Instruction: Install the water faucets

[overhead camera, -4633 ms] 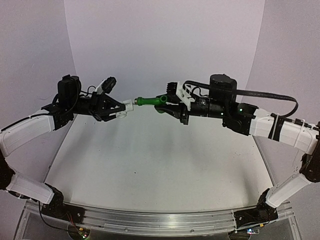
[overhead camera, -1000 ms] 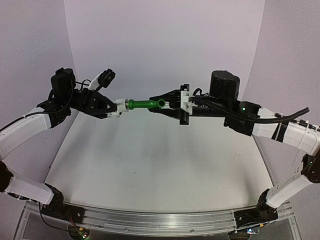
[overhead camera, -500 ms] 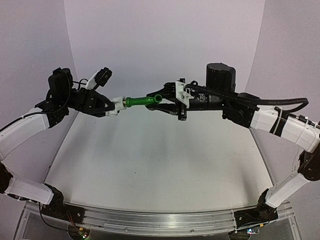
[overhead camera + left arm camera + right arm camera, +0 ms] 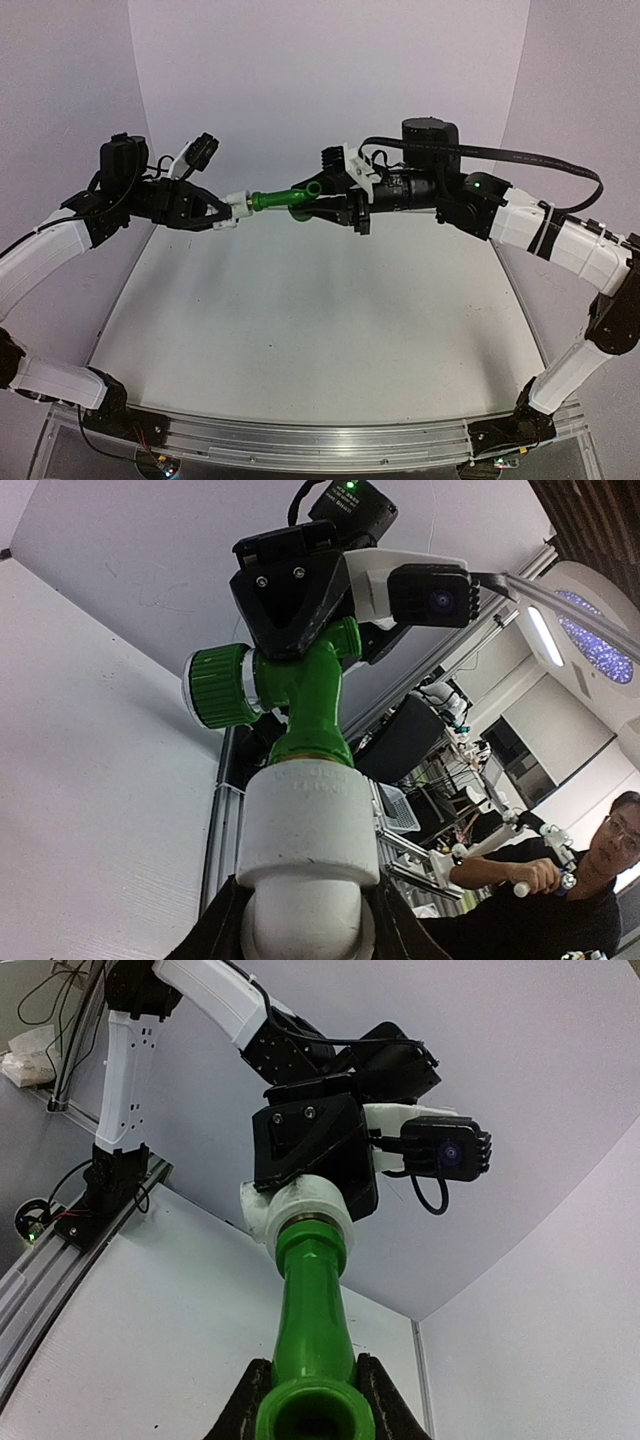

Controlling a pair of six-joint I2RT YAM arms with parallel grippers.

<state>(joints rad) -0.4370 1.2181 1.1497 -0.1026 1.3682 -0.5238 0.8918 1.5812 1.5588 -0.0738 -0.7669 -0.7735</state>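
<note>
1. Green tap: was held in the air above the surface, its stem end entering the white fitting.
2. Left pincer: clamped the fitting.
3. Right pincer: gripped the tap's head, partly covering it from above.
4. Surroundings: aluminium rail ran along the near edge; a person sat beyond it.
</note>
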